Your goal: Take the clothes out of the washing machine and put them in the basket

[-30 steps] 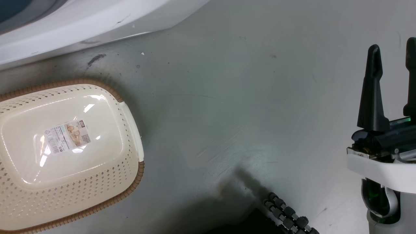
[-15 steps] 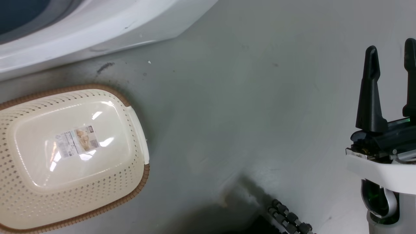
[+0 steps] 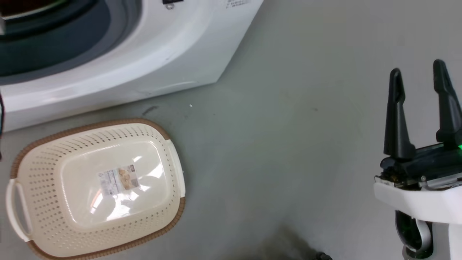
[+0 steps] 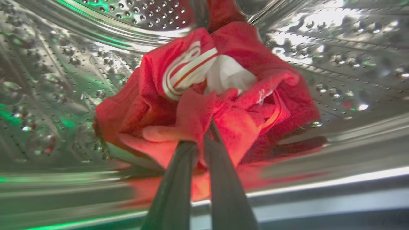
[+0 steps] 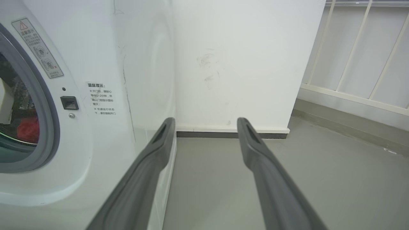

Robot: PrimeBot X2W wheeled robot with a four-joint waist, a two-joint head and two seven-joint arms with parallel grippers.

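In the left wrist view my left gripper (image 4: 204,134) is shut on the clothes (image 4: 198,92), a bright red bundle with white stripes, inside the perforated steel drum (image 4: 335,48). The white washing machine (image 3: 173,54) fills the head view's upper left, its grey door seal (image 3: 72,54) showing. It also shows at the left of the right wrist view, as the washing machine (image 5: 105,134) with red clothes (image 5: 27,129) behind the seal. The cream basket (image 3: 97,187) with a brown rim sits on the floor in front of it, holding nothing. My right gripper (image 3: 418,77) is open at the right, also seen as the right gripper (image 5: 206,123).
Grey floor (image 3: 288,144) spreads between the basket and my right arm. A white wall (image 5: 239,64) stands beside the machine, and a pale railing (image 5: 358,57) runs at the right. A sticker label (image 3: 119,180) lies on the basket's bottom.
The head camera has tilted up: the basket and floor slid down the picture and more of the machine's front and door seal came into view. The right gripper stays open.
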